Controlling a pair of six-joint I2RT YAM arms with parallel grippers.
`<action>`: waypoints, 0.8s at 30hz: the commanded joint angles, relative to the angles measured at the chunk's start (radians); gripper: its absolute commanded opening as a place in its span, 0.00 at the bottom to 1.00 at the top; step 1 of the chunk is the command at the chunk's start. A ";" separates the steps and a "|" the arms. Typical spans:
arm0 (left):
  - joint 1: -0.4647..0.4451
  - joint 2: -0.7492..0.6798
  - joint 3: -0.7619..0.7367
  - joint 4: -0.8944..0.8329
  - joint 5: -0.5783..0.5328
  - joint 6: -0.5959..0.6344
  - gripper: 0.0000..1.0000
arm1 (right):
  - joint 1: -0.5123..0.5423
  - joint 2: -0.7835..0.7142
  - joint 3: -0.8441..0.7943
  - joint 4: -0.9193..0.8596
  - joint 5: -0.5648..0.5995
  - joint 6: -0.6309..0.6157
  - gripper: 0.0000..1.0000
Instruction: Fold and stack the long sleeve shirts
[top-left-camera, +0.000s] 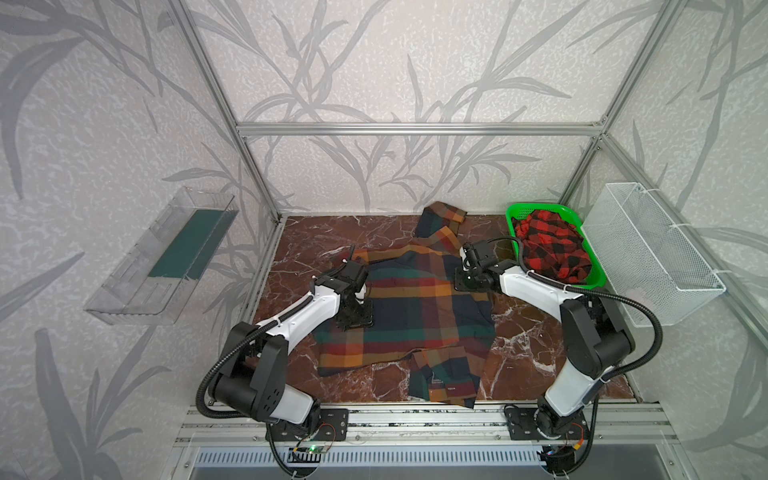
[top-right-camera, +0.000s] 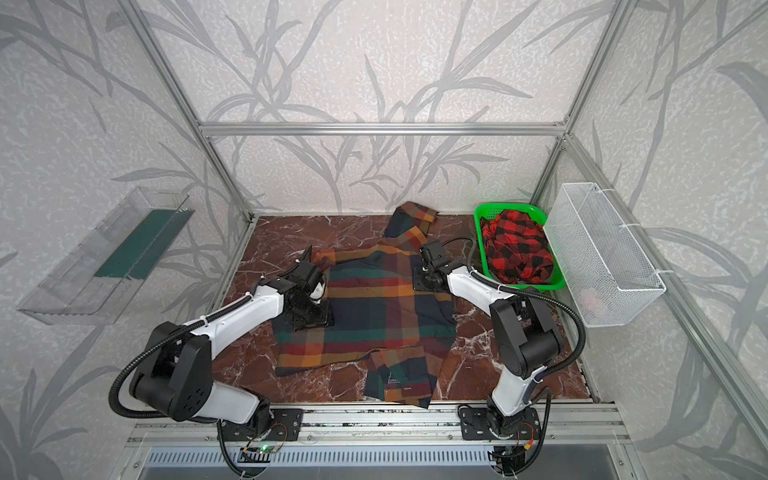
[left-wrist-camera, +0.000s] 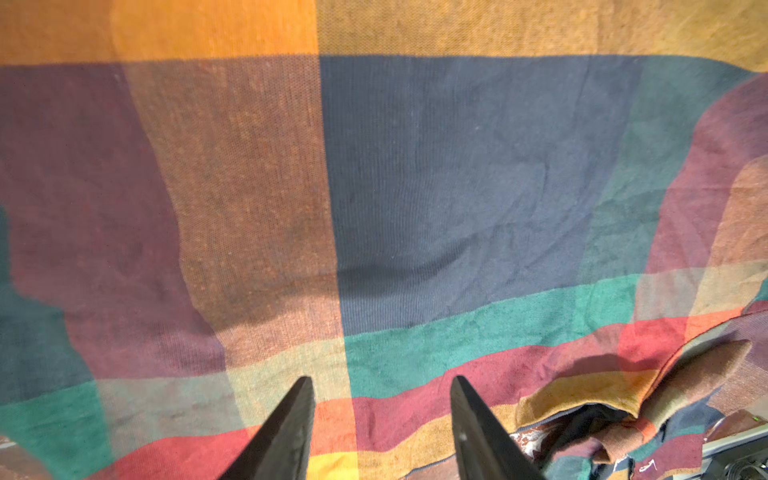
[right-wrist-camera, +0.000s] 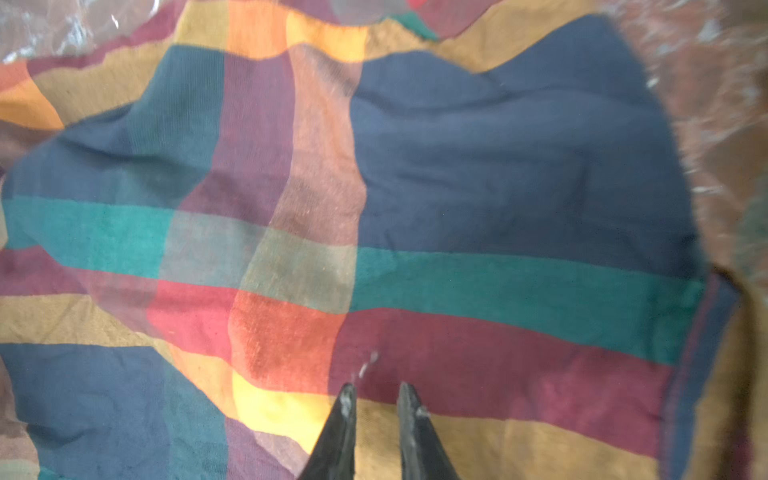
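the multicolour plaid shirt (top-left-camera: 415, 307) (top-right-camera: 374, 316), in navy, orange, dark green and red blocks, lay spread and rumpled across the middle of the marble-patterned bench (top-left-camera: 316, 241). one sleeve (top-left-camera: 440, 220) ran up toward the back wall, and another flap (top-left-camera: 442, 378) lay at the lower centre near the front rail. the red-and-black check shirt (top-left-camera: 552, 245) (top-right-camera: 517, 245) sat bunched in the green plastic basket (top-left-camera: 536, 206) at the upper right of the bench, just beside a white wire basket (top-left-camera: 648, 249) hung on the right wall. the left claw (top-left-camera: 355, 320) (left-wrist-camera: 380, 395) pointed down at the plaid shirt's left edge. in the left wrist view it was released, its fingers (left-wrist-camera: 299, 415) well apart with only flat cloth showing between them. the right claw (top-left-camera: 467, 282) (right-wrist-camera: 376, 399) reached in over the shirt's right side, below the sleeve. in the right wrist view its fingers (right-wrist-camera: 345, 415) stood a narrow gap apart, with no fold of fabric caught between them; whether the tips touched the cloth could not be told.
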 joint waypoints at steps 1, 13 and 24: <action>0.004 -0.052 -0.015 -0.018 -0.012 -0.005 0.55 | -0.006 0.054 -0.054 0.029 -0.013 0.034 0.21; 0.057 -0.133 -0.008 -0.012 -0.019 -0.019 0.56 | -0.138 0.023 -0.294 0.144 -0.079 0.172 0.24; 0.107 -0.108 0.061 0.072 -0.084 -0.081 0.60 | -0.144 -0.271 -0.415 0.017 -0.080 0.097 0.36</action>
